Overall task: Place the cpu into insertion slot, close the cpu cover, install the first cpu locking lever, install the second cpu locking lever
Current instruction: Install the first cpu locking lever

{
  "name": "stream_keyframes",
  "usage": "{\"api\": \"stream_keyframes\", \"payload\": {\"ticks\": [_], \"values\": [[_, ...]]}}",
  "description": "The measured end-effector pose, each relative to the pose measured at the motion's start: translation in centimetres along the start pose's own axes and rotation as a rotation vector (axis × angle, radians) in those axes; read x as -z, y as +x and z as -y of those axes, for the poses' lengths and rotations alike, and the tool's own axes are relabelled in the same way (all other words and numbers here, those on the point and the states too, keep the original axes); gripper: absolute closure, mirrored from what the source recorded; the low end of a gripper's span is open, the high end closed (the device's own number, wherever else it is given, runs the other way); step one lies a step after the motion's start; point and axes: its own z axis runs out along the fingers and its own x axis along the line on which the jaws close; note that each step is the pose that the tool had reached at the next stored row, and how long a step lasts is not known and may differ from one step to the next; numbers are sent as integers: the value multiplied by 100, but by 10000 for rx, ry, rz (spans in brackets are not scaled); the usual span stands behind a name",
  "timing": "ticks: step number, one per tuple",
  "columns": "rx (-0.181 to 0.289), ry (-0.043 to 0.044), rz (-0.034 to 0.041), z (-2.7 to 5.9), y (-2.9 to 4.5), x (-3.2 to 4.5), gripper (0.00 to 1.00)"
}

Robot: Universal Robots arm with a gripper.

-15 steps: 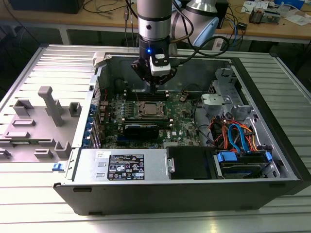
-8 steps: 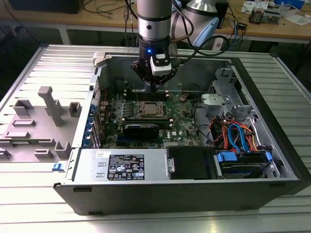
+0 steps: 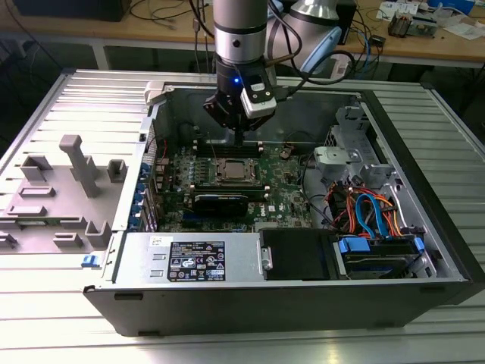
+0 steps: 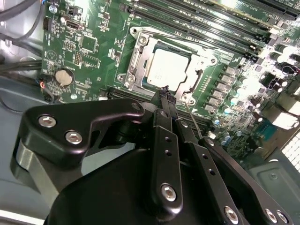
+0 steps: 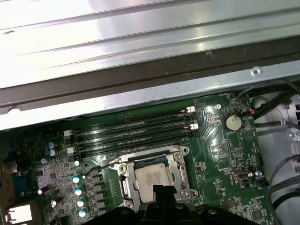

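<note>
The cpu [image 4: 166, 70] is already seated in the slot [image 4: 132, 75], near the middle of the green board [image 4: 84, 42] inside the open case [image 3: 303, 303]. Its dull silver top is seen through the window of the cover [image 4: 206, 61], which lies flat over it, so the first two steps are judged to be done.

The hand [image 4: 164, 93] is held just above the socket's edge. Its fingers are drawn narrow, tips together, and nothing is gripped between them. In the exterior view it is seen hanging straight down from the arm over the board.

A thin wire lever [image 4: 193, 121] is seen close beside the fingertips in the second wrist view. It rises at a slant from the socket's corner and is not tucked under its catch. Whether it is touched by the tips cannot be told. The state of the other lever cannot be made out.

The step in hand is therefore judged to be the first locking lever. For that, the wire must be pressed down along the socket's side and swung sideways under its hook. Steady downward force is called for, and the closed tips must be kept from slipping off the thin wire onto the cover or the small parts nearby.
</note>
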Motion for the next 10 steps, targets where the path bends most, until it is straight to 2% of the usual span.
{"api": "stream_keyframes", "payload": {"ticks": [10], "values": [[58,-3,-1,14,78,5,89]]}}
